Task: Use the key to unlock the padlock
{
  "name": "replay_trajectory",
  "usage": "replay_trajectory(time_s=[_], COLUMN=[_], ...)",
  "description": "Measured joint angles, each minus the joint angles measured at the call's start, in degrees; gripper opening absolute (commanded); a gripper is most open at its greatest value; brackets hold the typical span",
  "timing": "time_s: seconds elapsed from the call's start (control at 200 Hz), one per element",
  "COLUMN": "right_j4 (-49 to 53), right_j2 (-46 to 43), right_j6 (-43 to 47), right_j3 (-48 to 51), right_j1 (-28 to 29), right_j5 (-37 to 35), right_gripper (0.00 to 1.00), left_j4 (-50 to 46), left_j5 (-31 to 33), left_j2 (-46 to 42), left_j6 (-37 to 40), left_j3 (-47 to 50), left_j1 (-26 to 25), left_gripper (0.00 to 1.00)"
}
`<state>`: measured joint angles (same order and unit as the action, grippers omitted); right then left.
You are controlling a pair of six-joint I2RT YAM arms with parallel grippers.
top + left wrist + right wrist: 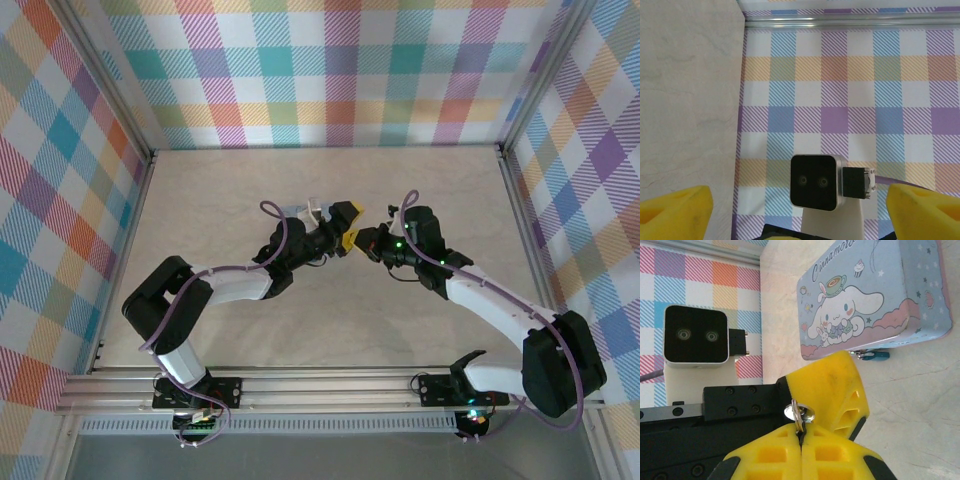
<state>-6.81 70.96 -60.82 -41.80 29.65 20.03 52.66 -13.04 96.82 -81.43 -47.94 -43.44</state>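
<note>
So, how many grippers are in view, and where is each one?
2. The left gripper is open at mid-table beside the tin; the right gripper faces it from the right, shut on the key. None seems hidden.

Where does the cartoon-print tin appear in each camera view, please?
Top external: centre, tin beside the left end effector.
Right wrist: upper right, printed lid facing the camera.
Left wrist: table and checked wall.
Shared landmark: checked wall.

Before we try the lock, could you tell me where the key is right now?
In the right wrist view, the key is pinched in the shut right gripper, its silvery head beside a yellow finger of the left gripper, below the tin.
</note>
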Motion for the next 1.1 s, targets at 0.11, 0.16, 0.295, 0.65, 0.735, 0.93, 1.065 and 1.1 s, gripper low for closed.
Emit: replay_trajectory(time_s=[0.11,0.16,0.295,0.65,0.735,0.93,1.065,1.1], right_j4=[0.85,1.29,1.33,1.51,1.60,1.95,2.08,2.21], right_j2=[0.00,0.00,-0.02,-0.26,-0.52,-1.33,-2.01,-2.14], right_j6=[0.00,0.00,0.00,0.00,0.00,0.02,0.02,0.02], right_j3=[-0.02,-0.02,-0.07,-0.24,-0.33,-0.44,-0.44,-0.44], right_j1=[-0.02,-0.02,-0.04,-0.04,-0.22,-0.48,-0.48,-0.48], right_j5=[-0.37,-0.48,-0.52,-0.52,-0.52,-0.52,-0.57,-0.57], right_gripper=[0.00,0.00,0.00,0.00,0.00,0.00,0.00,0.00], left_j4=[0.02,-0.04,-0.28,-1.77,-1.81,-2.08,-2.47,-2.64], left_j5=[0.00,-0.02,0.02,0.20,0.15,0.17,0.17,0.17], left_j2=[-0.02,0.00,0.00,0.02,0.22,0.26,0.26,0.26], left_j6=[0.04,0.09,0.24,0.44,0.61,0.85,1.11,1.14], left_j3=[-0.02,-0.02,0.00,0.00,-0.02,-0.02,-0.02,0.00], left_j1=[0.00,0.00,0.00,0.00,0.00,0.00,0.00,0.00], left_gripper=[0.81,0.79,0.75,0.55,0.48,0.33,0.23,0.20])
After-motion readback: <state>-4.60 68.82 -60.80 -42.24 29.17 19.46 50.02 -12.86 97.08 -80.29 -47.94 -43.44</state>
